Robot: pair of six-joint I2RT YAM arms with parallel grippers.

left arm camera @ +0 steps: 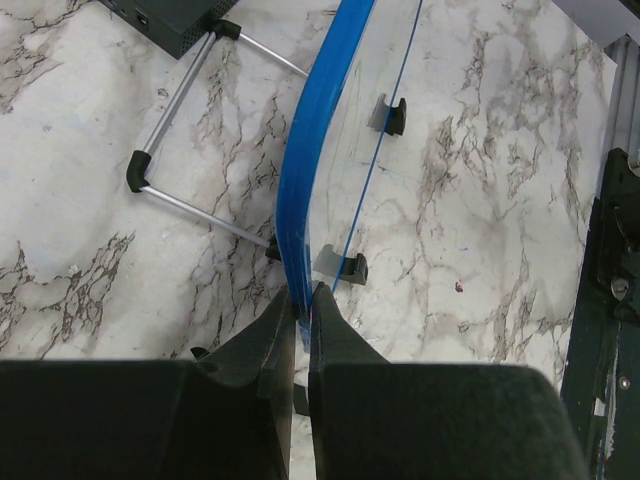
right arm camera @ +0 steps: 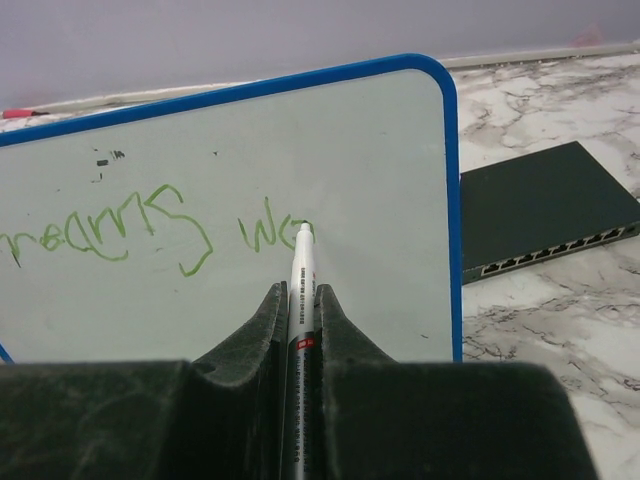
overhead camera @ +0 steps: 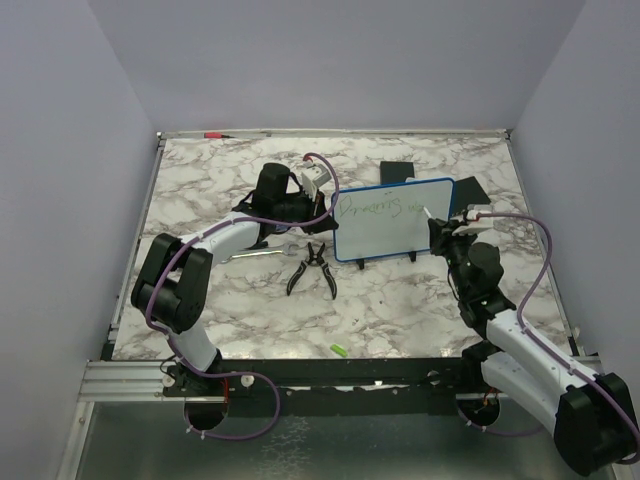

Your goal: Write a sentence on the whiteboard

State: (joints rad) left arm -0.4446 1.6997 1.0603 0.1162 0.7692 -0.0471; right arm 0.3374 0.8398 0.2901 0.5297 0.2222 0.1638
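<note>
Surface: a white marble-patterned surface with grey veins, pale walls around it.
Left arm: the white-and-black left arm reaches to the board's left edge.
Left jaws: almost pressed together, pinching the blue frame there.
Pliers: black-handled pliers lie flat just before the board's left corner, handles spread.
Whiteboard: the small white whiteboard with a blue rounded frame stands upright on black feet, mid-surface.
Sentence: the thin green handwritten sentence runs across the board's upper part.
Right jaws: pinching a white marker pen; its tip touches the board at the last green letters.
Box: a flat black box with a row of ports lies behind the board's right side.
</note>
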